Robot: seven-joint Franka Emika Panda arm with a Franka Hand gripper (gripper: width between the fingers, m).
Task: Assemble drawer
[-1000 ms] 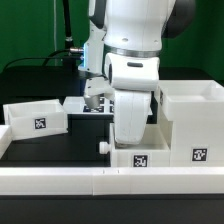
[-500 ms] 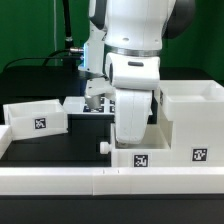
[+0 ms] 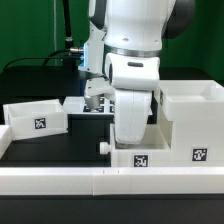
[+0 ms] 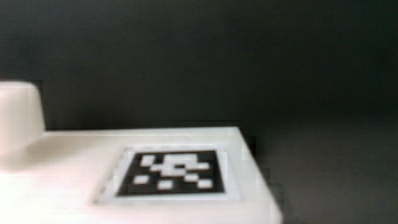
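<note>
The drawer's tall white housing [image 3: 190,118] stands at the exterior view's right, with a tag low on its front. A small white tray [image 3: 140,157] with a round knob [image 3: 105,146] lies in front of the arm, against the housing. The second tray [image 3: 35,117] sits apart at the left. My gripper [image 3: 96,107] hangs behind the arm's white wrist, down in the knobbed tray, and its fingers are mostly hidden. The wrist view shows only a white tagged surface [image 4: 71,155] close below, with a white rounded part [image 4: 15,112] beside it. No fingers show there.
A low white border rail [image 3: 60,182] runs along the front of the black table. A thin flat white sheet [image 3: 74,103] lies behind the left tray. Cables and a dark stand are at the back left.
</note>
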